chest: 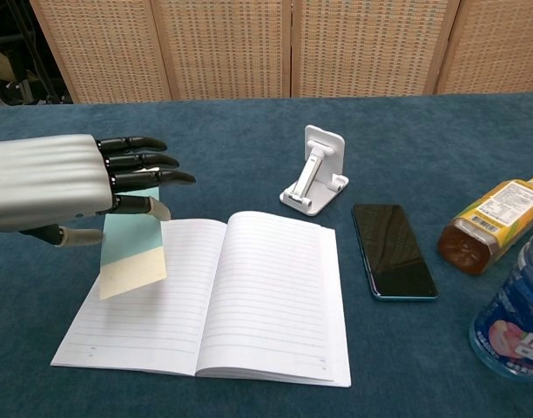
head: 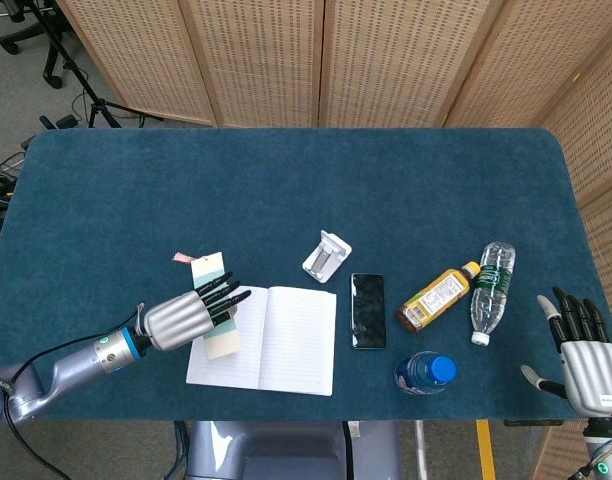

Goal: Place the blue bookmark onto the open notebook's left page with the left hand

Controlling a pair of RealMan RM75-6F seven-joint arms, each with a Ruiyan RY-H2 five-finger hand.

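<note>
My left hand [head: 186, 315] [chest: 70, 185] hangs over the left page of the open notebook [head: 286, 342] [chest: 249, 296]. It holds the blue bookmark [head: 217, 318] [chest: 131, 254], a pale blue card with a cream lower end and a pink tassel [head: 182, 257]. The card hangs down from under the fingers, its cream end over the left page. Whether it touches the paper I cannot tell. My right hand [head: 586, 358] hovers open at the table's near right corner, holding nothing.
Behind the notebook's right page is a white phone stand; right of the notebook are a black phone [head: 367, 310] [chest: 393, 250], an orange juice bottle [head: 436, 297] [chest: 493, 222], a clear water bottle [head: 492, 290] lying down, and a blue-capped bottle [head: 426, 373] [chest: 515, 324].
</note>
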